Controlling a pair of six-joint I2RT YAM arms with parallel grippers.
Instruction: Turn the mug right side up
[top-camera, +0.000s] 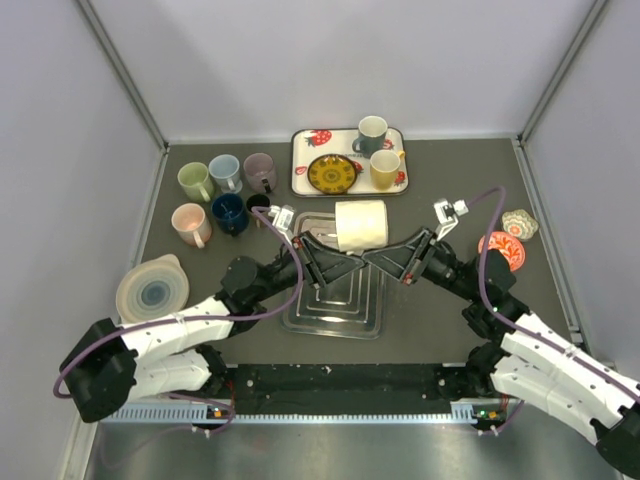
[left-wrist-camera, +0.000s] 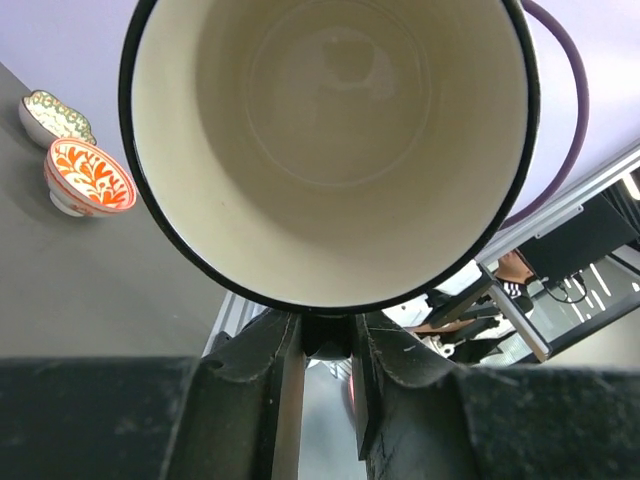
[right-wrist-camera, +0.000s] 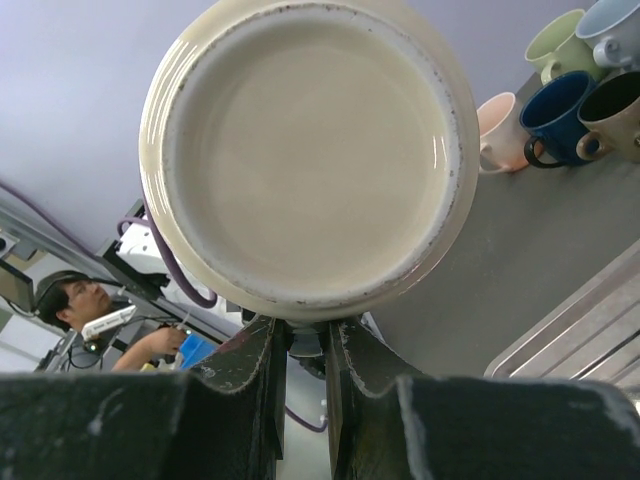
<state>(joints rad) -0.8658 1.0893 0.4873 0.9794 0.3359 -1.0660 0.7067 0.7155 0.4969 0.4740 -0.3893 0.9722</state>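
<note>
Mug: sideways above the tray.
Right end effector: pinching mug below base.
Left end effector: pinching mug under rim.
Advice: confirm left hold, then tip rim upward.

The mug lies sideways between left pincer and right pincer, over the metal tray.

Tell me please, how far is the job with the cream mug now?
Done: the cream ceramic mug is lifted, lying sideways above the metal ridged tray. In hand: the right pincer grips its handle; the left pincer sits at its rim, grip unclear. Left: tip the mouth upward and set it down.
</note>
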